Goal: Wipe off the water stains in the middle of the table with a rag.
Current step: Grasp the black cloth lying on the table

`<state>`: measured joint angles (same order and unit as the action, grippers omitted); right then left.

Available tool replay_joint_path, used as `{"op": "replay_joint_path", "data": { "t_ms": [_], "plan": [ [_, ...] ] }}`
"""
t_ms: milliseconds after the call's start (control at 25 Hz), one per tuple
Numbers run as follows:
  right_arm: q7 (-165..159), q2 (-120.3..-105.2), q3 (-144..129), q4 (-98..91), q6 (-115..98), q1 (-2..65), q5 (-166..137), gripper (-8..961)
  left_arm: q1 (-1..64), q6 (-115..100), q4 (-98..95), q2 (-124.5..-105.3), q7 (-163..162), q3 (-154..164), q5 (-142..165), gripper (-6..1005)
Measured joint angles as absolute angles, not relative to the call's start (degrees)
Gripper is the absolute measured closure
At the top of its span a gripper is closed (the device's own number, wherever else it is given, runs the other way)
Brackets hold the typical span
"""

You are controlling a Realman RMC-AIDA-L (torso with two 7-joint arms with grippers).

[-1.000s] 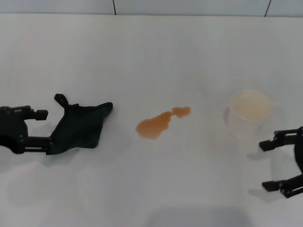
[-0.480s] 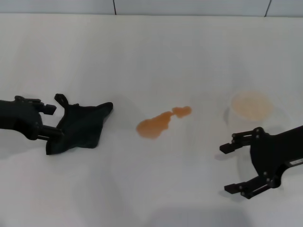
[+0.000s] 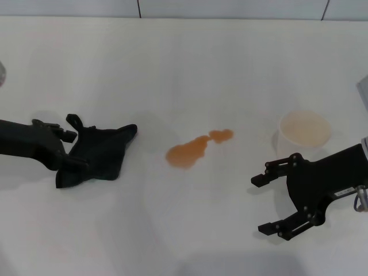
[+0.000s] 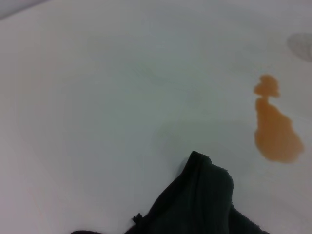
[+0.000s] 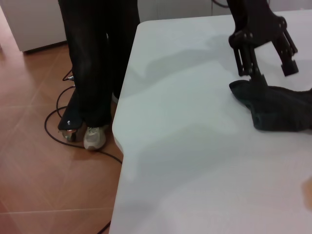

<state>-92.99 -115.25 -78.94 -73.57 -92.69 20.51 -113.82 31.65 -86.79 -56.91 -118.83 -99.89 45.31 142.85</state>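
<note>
The water stains (image 3: 192, 150) are an orange-brown puddle in the middle of the white table (image 3: 184, 69); they also show in the left wrist view (image 4: 275, 131). The black rag (image 3: 99, 152) lies flat to their left and shows in the left wrist view (image 4: 204, 204) and the right wrist view (image 5: 278, 107). My left gripper (image 3: 72, 149) is open at the rag's left edge, one finger over the cloth, the other beside its pointed corner; the right wrist view shows it too (image 5: 274, 73). My right gripper (image 3: 260, 204) is open and empty, low over the table, in front of the cup.
A white paper cup (image 3: 303, 135) stands right of the stains, just behind my right gripper. In the right wrist view the table's left edge (image 5: 124, 146) drops to a tiled floor with a person's legs (image 5: 97, 63) and cables beside it.
My left gripper has moved right, up to the rag's left edge. My right gripper has moved left onto the table, in front of the cup. The rag and stains have not moved.
</note>
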Motion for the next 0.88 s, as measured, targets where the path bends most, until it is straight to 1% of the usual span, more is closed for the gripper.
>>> {"op": "replay_joint_path", "data": {
  "t_ms": [360, 480, 680, 880],
  "plan": [
    [-93.08, -115.31, -79.27, -72.83, -91.59, 21.66, -113.83, 91, 33.06, -83.48, -52.87, -118.83, -100.23, 48.17, 143.13, 126],
    [-93.08, -115.32, -79.28, -72.79, -91.28, 21.67, -113.99, 91, 32.91, -81.97, -52.88, -118.87, -101.07, 49.64, 143.25, 302],
    [-93.08, -115.31, -79.23, -72.13, -91.17, 22.09, -114.04, 92, 32.7, -80.17, -52.73, -118.97, -102.09, 51.62, 144.27, 504],
    [-93.08, -115.31, -79.24, -71.43, -91.14, 22.59, -114.04, 94, 32.84, -80.09, -52.66, -119.0, -102.19, 51.82, 144.59, 582]
  ]
}}
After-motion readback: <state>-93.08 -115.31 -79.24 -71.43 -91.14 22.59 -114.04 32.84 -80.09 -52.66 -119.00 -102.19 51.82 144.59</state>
